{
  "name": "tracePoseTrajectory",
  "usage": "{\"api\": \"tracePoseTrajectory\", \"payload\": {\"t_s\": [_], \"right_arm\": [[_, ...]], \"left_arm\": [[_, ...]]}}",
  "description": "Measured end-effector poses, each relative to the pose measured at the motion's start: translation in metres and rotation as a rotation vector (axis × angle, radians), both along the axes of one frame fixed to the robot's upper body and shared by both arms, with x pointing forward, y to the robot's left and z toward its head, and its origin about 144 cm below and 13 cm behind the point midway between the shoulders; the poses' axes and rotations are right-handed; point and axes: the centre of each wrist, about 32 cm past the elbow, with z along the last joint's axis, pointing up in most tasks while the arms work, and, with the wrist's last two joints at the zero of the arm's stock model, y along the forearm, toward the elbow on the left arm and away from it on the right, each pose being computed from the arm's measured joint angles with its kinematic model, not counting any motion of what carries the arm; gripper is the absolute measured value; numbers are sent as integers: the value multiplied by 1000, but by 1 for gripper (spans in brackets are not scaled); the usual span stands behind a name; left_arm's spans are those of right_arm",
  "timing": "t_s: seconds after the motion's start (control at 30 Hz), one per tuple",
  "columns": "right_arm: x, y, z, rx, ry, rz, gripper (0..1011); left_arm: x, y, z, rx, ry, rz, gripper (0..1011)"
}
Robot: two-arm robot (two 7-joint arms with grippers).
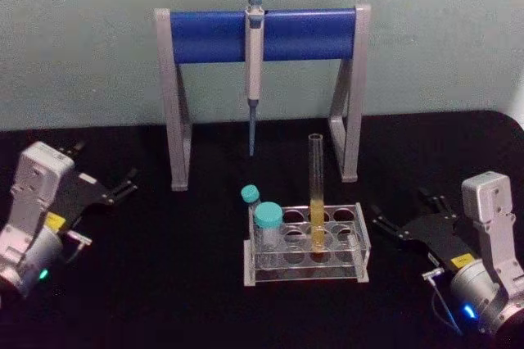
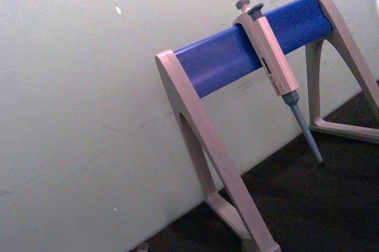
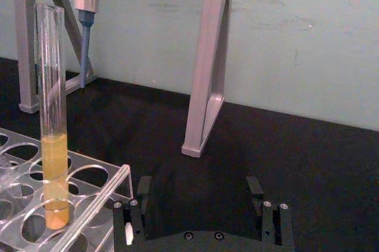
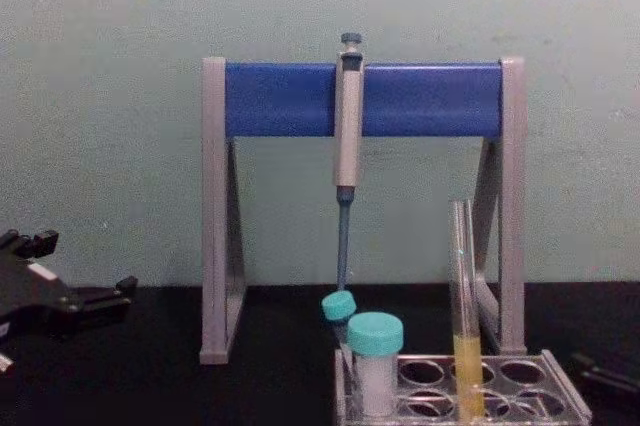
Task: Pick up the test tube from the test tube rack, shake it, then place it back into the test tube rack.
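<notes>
The test tube (image 1: 316, 193) stands upright in the test tube rack (image 1: 307, 243), in a hole of the middle column near the centre of the rack, with yellow liquid filling its lower third. The rack sits on the black worktop (image 1: 164, 283) in front of the pipette stand (image 1: 262, 79). Two teal-capped vials (image 1: 268, 224) occupy holes at the rack's left end, one behind the other. A pipette (image 1: 254, 70) hangs from the stand's blue crossbar, tip pointing down, clear of the worktop.

The right gripper (image 1: 391, 216) rests low over the worktop just to the right of the rack, fingers spread wide apart and holding nothing. In the right wrist view its two fingers (image 3: 144, 188) point toward the stand's right leg without touching it; the tube (image 3: 53, 116) stands apart from them.

The left gripper (image 1: 123, 183) lies at the left side of the worktop, well apart from the rack, pointing toward the stand's left leg. Its fingers are parted and it holds nothing. In the chest view it shows low at the left edge (image 4: 95, 298)
</notes>
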Motion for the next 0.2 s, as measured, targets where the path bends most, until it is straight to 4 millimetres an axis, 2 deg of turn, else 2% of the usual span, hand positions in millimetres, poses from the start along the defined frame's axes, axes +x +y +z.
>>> {"api": "tracePoseTrajectory", "payload": {"t_s": [0.2], "right_arm": [[0,0,0,0,0,0,1000]], "left_arm": [[0,0,0,0,0,0,1010]]}}
